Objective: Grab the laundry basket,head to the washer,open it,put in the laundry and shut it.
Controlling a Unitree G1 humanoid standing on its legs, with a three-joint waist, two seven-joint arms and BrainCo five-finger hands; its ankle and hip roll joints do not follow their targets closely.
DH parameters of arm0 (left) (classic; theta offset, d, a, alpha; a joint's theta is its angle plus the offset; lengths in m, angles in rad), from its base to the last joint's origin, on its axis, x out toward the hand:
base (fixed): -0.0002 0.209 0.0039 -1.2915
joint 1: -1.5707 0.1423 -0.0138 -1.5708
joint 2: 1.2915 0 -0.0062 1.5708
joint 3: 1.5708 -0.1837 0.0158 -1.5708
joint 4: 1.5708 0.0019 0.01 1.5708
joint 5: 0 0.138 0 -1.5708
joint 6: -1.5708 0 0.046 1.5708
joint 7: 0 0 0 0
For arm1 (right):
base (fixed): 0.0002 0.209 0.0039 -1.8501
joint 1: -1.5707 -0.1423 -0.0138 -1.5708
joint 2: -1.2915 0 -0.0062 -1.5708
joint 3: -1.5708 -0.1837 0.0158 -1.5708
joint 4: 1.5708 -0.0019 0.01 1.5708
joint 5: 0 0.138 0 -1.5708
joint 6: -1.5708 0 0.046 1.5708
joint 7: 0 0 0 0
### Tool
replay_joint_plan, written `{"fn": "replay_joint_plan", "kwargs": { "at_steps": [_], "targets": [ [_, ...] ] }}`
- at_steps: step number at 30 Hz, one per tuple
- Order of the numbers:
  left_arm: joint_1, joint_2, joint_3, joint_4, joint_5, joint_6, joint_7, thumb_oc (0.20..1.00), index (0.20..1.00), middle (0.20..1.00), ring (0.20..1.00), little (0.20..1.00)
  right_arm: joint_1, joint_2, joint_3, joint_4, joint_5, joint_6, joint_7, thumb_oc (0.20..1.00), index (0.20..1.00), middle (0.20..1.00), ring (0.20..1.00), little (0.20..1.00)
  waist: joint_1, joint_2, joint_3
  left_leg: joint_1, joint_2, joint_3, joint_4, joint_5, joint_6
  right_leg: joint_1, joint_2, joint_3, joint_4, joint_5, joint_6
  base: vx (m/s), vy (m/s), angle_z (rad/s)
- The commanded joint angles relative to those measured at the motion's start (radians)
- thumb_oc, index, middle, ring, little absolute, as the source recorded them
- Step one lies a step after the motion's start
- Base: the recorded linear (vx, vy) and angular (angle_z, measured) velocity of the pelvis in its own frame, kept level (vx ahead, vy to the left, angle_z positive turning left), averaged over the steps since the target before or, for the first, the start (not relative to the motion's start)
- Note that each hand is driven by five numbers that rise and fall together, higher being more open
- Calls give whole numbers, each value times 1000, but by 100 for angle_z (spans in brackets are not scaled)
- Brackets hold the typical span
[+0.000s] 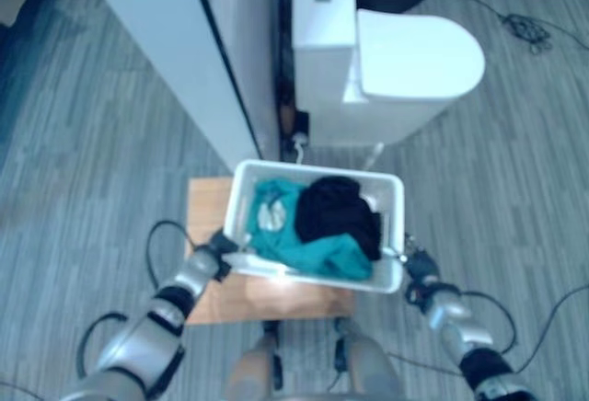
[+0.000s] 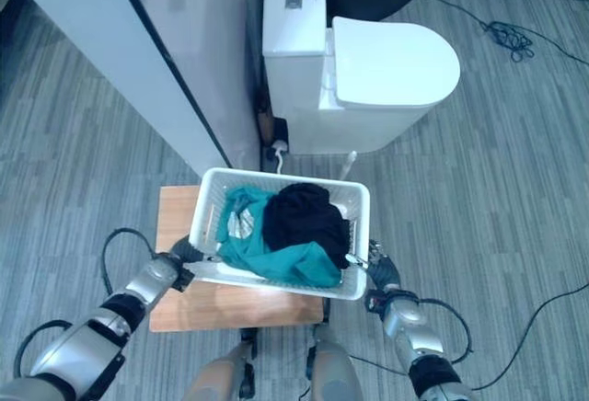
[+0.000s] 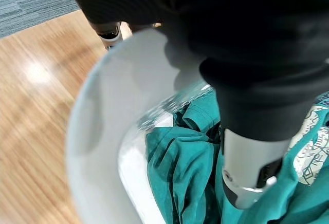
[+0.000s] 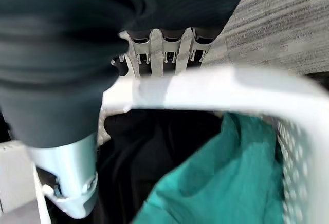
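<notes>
Right eye view: the white basket (image 2: 210,200) sits over the wooden tabletop (image 2: 175,212), long side crossways. Teal cloth (image 2: 276,258) and black cloth (image 2: 304,217) lie inside. Left hand (image 2: 177,263) and right hand (image 2: 379,277) hold their fingers (image 4: 154,49) open at its end rims.

Even, fairly bright light falls from overhead, and shadows on the grey floor (image 2: 515,199) are soft and faint. The left eye view is hazy and blurred throughout; the right eye view is crisper. A pale glare spot sits on the wooden table (image 3: 36,72) in the left wrist view. In both wrist views the dark wrist covers are close, large and out of focus
</notes>
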Motion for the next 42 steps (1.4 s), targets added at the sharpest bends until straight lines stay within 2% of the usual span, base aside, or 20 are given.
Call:
{"fn": "replay_joint_plan", "kwargs": {
  "at_steps": [1,11,19,21,22,24,25,32,42],
  "targets": [
    [-66,-19,-30,21,-13,-27,-13,1000,1000,1000,1000,1000,-11,14,1,-18,-15,-22,4,1000,1000,1000,1000,1000,15,-6,0,-65,5,-24,11,13,24,12,-70,-38,12,-24,75,3,4,4],
    [-91,-10,-60,-27,-27,-18,-16,1000,1000,1000,1000,1000,-124,42,79,158,4,11,11,1000,1000,1000,1000,1000,37,5,15,-85,-2,-35,16,22,24,4,-74,-48,13,-21,70,-5,-3,4],
    [-97,39,-73,-131,-24,-23,-24,1000,1000,1000,1000,1000,-141,33,155,89,77,28,81,1000,1000,1000,1000,1000,51,0,21,-91,-5,-39,13,27,21,-1,-76,-51,12,-16,71,-1,-3,2],
    [-100,45,-73,-140,-24,-22,-23,1000,1000,1000,1000,1000,-141,31,164,76,75,29,86,689,689,689,689,689,52,-1,23,-91,-4,-40,13,28,21,-1,-76,-52,12,-16,72,0,0,0],
    [-103,53,-69,-153,-21,-22,-21,1000,1000,1000,1000,1000,-143,26,177,55,63,31,92,476,476,476,476,476,54,-2,25,-92,-4,-40,13,29,20,-3,-77,-52,12,-15,72,0,0,0],
    [-105,61,-67,-167,-17,-20,-20,1000,1000,1000,1000,1000,-148,23,191,41,47,35,98,247,247,247,247,247,57,-3,26,-92,-4,-40,12,29,20,-3,-78,-53,12,-14,73,0,0,0],
    [-105,61,-66,-167,-17,-19,-21,1000,1000,1000,1000,1000,-149,23,192,41,47,35,98,200,200,200,200,200,57,-3,26,-91,-4,-40,12,29,20,-3,-78,-53,12,-14,73,0,0,0],
    [-93,77,-45,-201,0,-14,-15,1000,1000,1000,1000,1000,-150,15,224,-8,-21,41,107,200,200,200,200,200,61,-7,31,-92,-3,-41,12,30,19,-2,-76,-53,11,-16,73,0,0,0],
    [-63,85,-1,-227,14,-10,2,1000,1000,1000,1000,1000,-83,-8,197,-123,-104,45,96,200,200,200,200,200,51,-14,29,-92,0,-39,12,26,20,-5,-72,-45,10,-19,73,0,0,0]
  ]
}}
